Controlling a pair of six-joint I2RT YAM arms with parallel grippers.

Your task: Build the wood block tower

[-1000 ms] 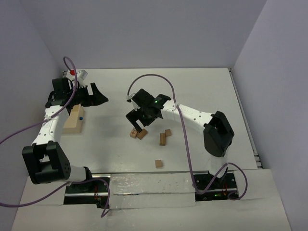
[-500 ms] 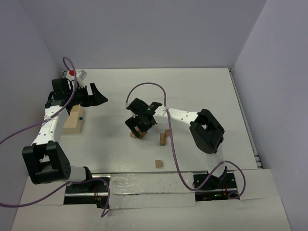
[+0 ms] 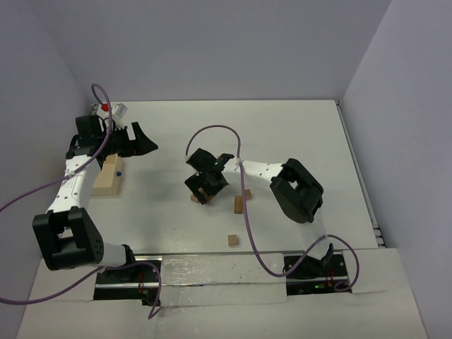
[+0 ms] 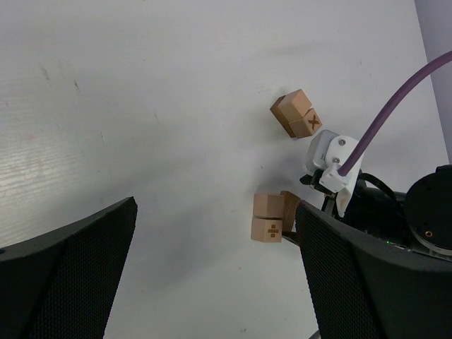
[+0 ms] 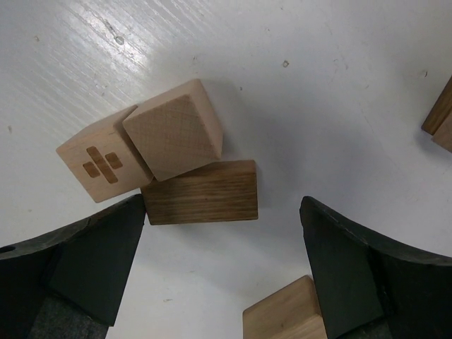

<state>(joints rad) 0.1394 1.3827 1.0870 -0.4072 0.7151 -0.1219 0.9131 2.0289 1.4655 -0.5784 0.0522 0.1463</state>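
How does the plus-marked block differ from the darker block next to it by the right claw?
Marking: the plus-marked block has a cross cut into its side face; the darker block shows plain grain. Shape: the plus-marked block looks cubic; the darker block is longer. Tone: the plus-marked block is pale tan, the darker block browner. Both are wood, lying on the table by the open right claw.
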